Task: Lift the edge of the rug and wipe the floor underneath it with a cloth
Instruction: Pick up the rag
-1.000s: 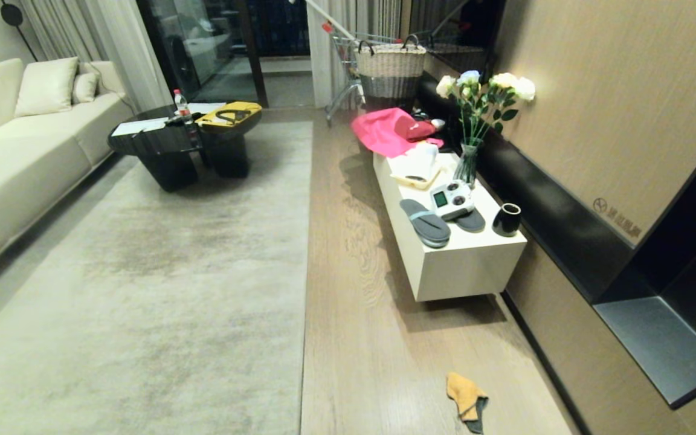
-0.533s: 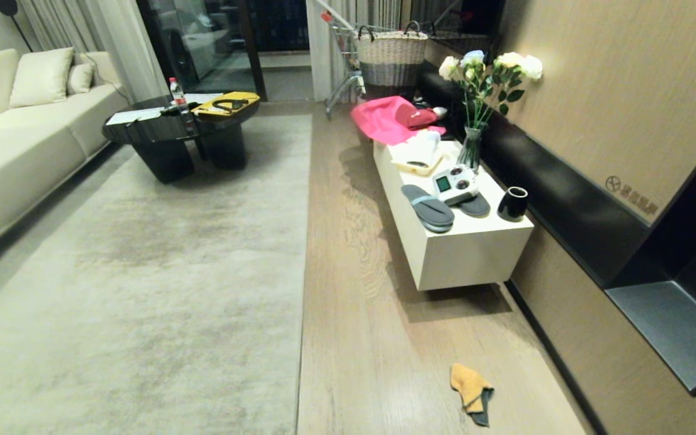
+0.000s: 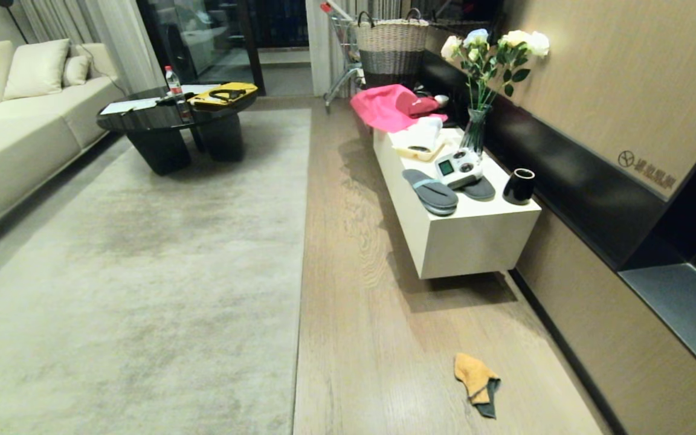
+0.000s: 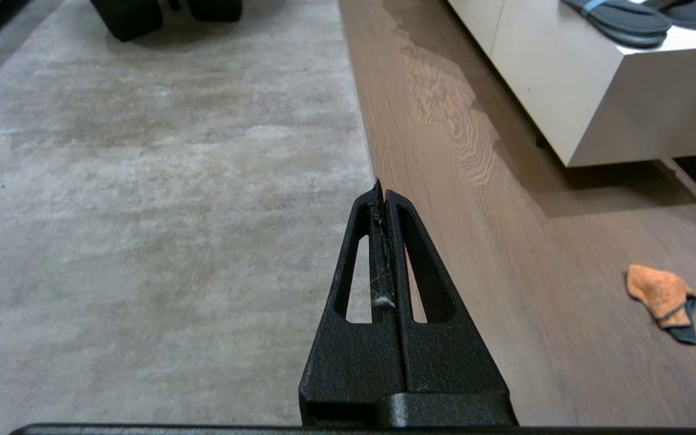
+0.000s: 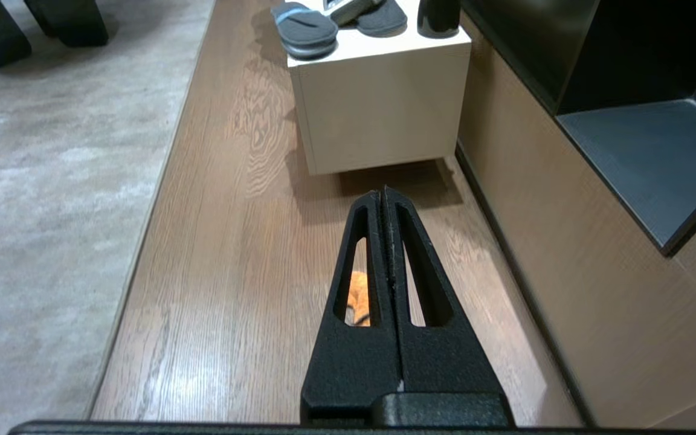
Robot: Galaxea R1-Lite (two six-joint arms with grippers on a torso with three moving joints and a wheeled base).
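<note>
Only the head camera's view shifts; the cloth [image 3: 475, 377] lies untouched on the floor [image 3: 378, 338], the rug edge [image 3: 297, 314] flat (nothing begun), both grippers' fingers together, holding nothing.

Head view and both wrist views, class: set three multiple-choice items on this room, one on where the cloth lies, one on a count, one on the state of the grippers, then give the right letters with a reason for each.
1. Where does the cloth lie?
A. on the rug
B. on the bare floor near the wall, on the robot's right
C. on the white bench

2. How many grey slippers lie on the white bench?
A. two
B. none
C. four

3. How do the left gripper and right gripper stand?
A. both wide open
B. one holds the cloth
C. both shut and empty

Answers: 1 B, the cloth sits on wood planks, apart from the rug edge. 2 A, a pair lies beside a black cup. 3 C, each wrist view shows the fingers pressed together with nothing between them.
</note>
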